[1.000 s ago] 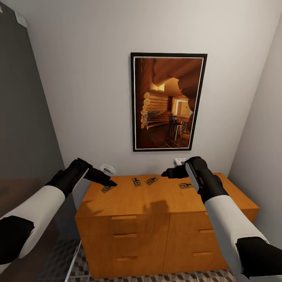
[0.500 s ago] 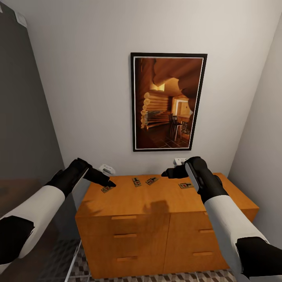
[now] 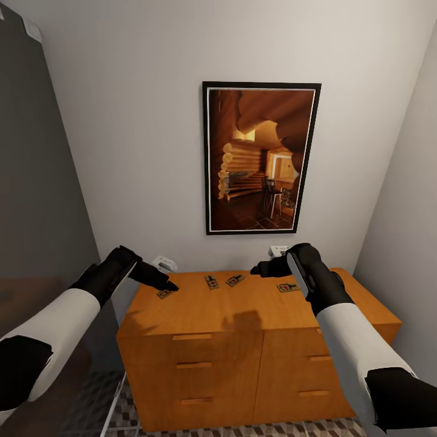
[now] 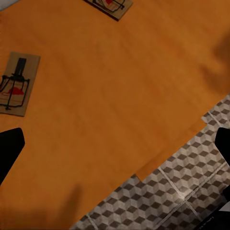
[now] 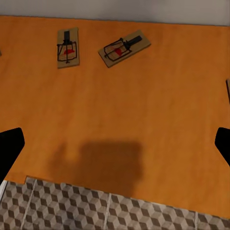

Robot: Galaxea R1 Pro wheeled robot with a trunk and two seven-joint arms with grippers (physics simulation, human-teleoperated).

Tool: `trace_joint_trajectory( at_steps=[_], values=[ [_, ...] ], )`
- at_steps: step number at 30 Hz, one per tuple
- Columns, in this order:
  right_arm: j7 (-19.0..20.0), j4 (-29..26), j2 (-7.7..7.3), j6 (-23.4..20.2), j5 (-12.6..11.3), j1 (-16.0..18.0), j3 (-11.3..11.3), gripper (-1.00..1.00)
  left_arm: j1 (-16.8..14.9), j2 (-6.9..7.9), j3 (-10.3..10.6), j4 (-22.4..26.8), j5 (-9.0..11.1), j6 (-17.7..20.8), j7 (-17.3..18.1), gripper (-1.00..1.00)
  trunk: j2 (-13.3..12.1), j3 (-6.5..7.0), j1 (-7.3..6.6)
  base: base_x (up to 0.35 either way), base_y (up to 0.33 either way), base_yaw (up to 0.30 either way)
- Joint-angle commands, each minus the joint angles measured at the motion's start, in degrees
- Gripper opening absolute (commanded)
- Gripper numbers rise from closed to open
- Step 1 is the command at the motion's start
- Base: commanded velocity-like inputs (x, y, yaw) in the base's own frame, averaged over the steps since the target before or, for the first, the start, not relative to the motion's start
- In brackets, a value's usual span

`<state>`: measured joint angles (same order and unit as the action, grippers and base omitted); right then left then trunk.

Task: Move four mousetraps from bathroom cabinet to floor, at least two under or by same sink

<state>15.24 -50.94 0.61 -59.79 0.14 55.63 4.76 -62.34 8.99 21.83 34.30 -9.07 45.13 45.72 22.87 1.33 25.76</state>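
Left gripper [image 3: 172,284] spread wide above nearest mousetrap [image 3: 164,293] on cabinet [image 3: 255,306]; looks light, stiff, thin — best pinched across board edges, clear of wire.

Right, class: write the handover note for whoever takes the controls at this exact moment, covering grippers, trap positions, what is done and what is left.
Left gripper: open, empty, hovering above the leftmost mousetrap.
Right gripper: open, empty, over the cabinet top between the third mousetrap and the rightmost mousetrap.
All four traps, including the second mousetrap, lie flat on the cabinet top near the back wall.
Done: robot is parked at the cabinet, arms out.
Left: grasp every trap and set all four on the bathroom floor, at least two by the sink.
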Motion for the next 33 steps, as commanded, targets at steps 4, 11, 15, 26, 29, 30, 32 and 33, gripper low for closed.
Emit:
trace_joint_trajectory(
  at_steps=[4, 11, 15, 26, 29, 30, 32, 33],
  values=[
    [0.1, 0.0, 0.03, -0.2, 0.1, 0.0, 0.1, 1.00, 0.1, 0.53, 0.1, 0.0, -0.6, 0.0, 0.4, 1.00, 0.0, -0.03, 0.02, 0.000, 0.000, 0.000],
    [0.0, 0.1, 0.05, -0.2, 0.1, 0.0, 0.0, 1.00, 0.2, 0.98, 0.1, 0.0, -0.6, 0.0, 0.4, 1.00, 0.0, -0.03, 0.02, 0.000, 0.000, 0.000],
    [0.0, 0.1, 0.02, -0.2, 0.1, 0.0, 0.0, 1.00, 0.2, 1.13, 0.1, 0.0, -0.7, 0.0, 0.4, 1.00, 0.0, -0.03, 0.02, 0.000, 0.000, 0.000],
    [0.0, 0.1, 0.00, -0.2, 0.1, 0.0, -0.1, 1.00, 0.2, 1.21, 0.0, 0.0, -0.7, 0.0, 0.2, 1.00, 0.0, -0.03, 0.02, 0.000, 0.002, 0.000],
    [0.0, 0.1, 0.00, -0.2, 0.1, 0.0, -0.1, 1.00, 0.2, 1.21, 0.0, 0.0, -0.7, 0.0, 0.2, 1.00, 0.0, -0.03, 0.02, 0.003, 0.060, 0.000],
    [0.0, 0.1, 0.00, -0.2, 0.1, 0.0, -0.1, 1.00, 0.2, 1.22, 0.0, 0.0, -0.7, 0.0, 0.2, 1.00, 0.0, -0.03, 0.02, 0.025, 0.109, 0.000],
    [0.0, 0.1, 0.00, -0.2, 0.1, 0.0, -0.1, 1.00, 0.2, 1.25, 0.0, 0.0, -0.8, -0.1, 0.2, 1.00, 0.0, -0.03, 0.02, 0.062, 0.144, 0.000],
    [0.0, 0.1, 0.00, -0.2, 0.1, 0.0, -0.1, 1.00, 0.2, 1.24, 0.1, 0.0, -0.8, -0.1, 0.2, 1.00, 0.0, -0.03, 0.02, 0.094, 0.172, 0.000]
  ],
)
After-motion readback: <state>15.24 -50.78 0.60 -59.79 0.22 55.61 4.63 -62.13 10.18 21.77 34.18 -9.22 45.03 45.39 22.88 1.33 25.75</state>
